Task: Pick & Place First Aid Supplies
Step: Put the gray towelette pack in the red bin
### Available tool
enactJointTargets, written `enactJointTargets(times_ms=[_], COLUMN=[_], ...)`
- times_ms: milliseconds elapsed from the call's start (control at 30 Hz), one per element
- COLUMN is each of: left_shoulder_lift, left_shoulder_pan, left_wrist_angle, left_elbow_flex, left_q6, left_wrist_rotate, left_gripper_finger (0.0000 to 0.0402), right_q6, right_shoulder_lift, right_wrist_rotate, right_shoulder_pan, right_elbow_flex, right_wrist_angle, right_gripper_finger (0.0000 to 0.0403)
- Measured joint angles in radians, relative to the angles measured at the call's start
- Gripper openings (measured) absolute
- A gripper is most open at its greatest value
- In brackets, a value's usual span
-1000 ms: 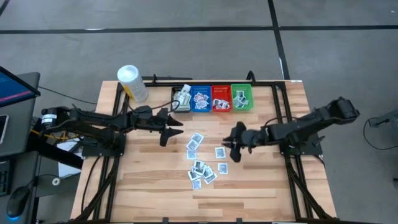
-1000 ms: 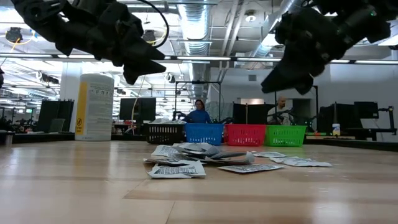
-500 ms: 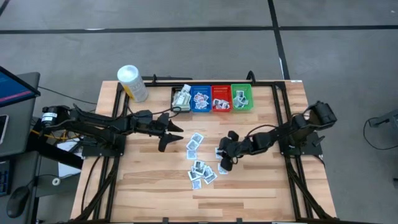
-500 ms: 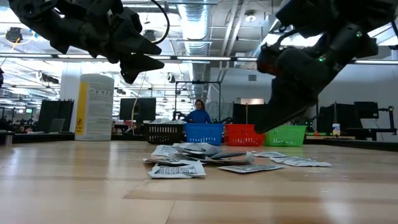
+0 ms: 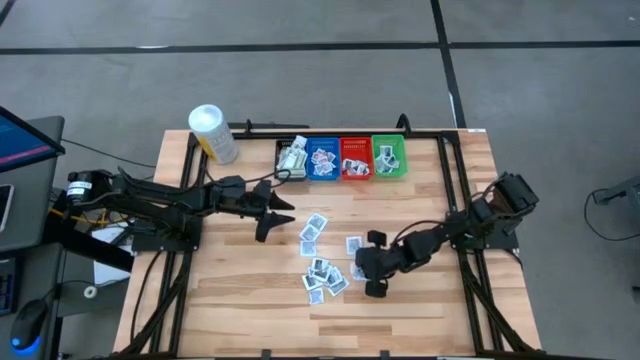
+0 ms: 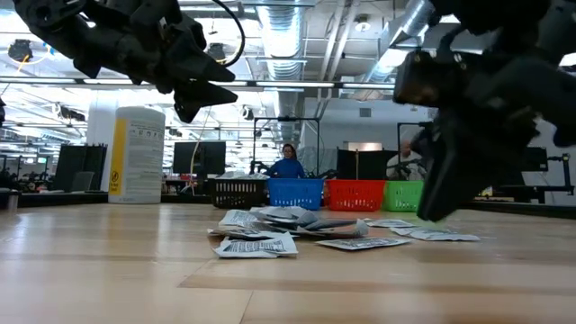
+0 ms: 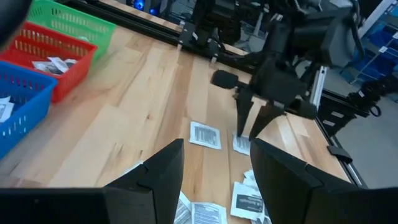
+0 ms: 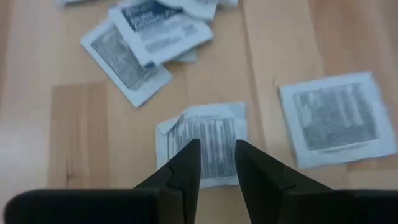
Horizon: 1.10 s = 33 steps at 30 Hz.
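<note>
the right gripper's (image 5: pixel 372 281) jaws stand a little apart, empty, poised over one packet (image 8: pixel 205 142) on the counter (image 5: pixel 420 310), to the right of the pile, on the right arm's side. the left gripper (image 5: pixel 278 213) hangs with jaws released, holding nothing, between pile and bins. the step looks like the reach for a pick. next it likely needs to drop onto that packet, pinch one edge cleanly, lift, and carry it to a bin.

floor (image 5: pixel 300 80): grey, dark seam lines | ceiling (image 6: pixel 297 36): exposed ducts, strip lights | bench (image 5: pixel 420 310): light wood slats | monitors (image 6: pixel 198 155) behind
</note>
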Motion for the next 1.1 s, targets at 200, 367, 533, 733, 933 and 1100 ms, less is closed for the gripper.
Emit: enactJointTargets(times_ms=[200,367,533,733,933,1100], left_shoulder_lift=[0.000,0.000,0.000,0.000,0.000,0.000], left_shoulder_pan=[0.001,0.001,0.001,0.001,0.001,0.001], left_wrist_angle=[0.004,0.003,-0.002,-0.007,-0.008,-0.008], left_elbow_flex=[0.000,0.000,0.000,0.000,0.000,0.000], left_q6=[0.000,0.000,0.000,0.000,0.000,-0.003], left_wrist_rotate=[-0.010,-0.010,-0.010,-0.010,-0.010,-0.010], left_gripper_finger=[0.0186,0.0186,0.0186,0.0186,0.0186,0.0186], right_q6=[0.040,0.040,0.043,0.091,0.087,0.088], right_shoulder_lift=[0.026,0.054,0.118,0.141,0.114,0.100], right_wrist_rotate=[0.008,0.001,-0.031,-0.032,-0.035,-0.045], right_shoulder_pan=[-0.014,-0.020,-0.020,-0.015,-0.023,-0.029], right_elbow_flex=[0.002,0.006,0.010,0.013,0.003,0.002], right_wrist_angle=[-0.012,-0.020,-0.015,0.010,0.021,0.031], right_gripper_finger=[0.0095,0.0095,0.0095,0.0066,0.0008,0.0010])
